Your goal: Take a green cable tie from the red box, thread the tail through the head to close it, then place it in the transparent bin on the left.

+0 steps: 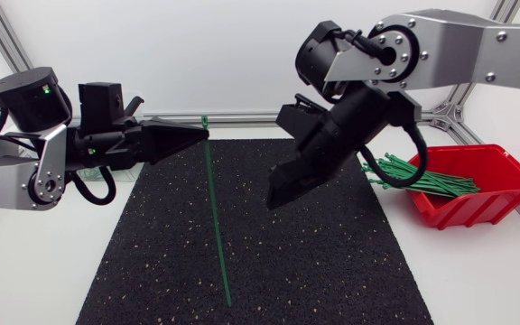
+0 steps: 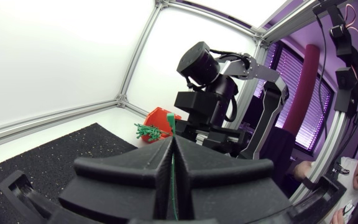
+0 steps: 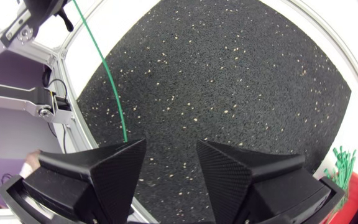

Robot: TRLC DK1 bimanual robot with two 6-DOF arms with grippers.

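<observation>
Pick done: left gripper (image 1: 202,134) clenched on green cable tie (image 1: 217,219), tail hanging below its tips | right gripper (image 1: 274,196) released, empty, beside the tail | threading and binning not yet done; bin in view

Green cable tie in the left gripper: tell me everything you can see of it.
The green cable tie is one thin, straight, plastic-looking strip, not looped. The left gripper is shut on it near one end. A short stub pokes out beyond the grip, and the long remainder runs out over the black mat. Whether the far tip touches the mat is unclear. The open right gripper is beside it, apart.
</observation>
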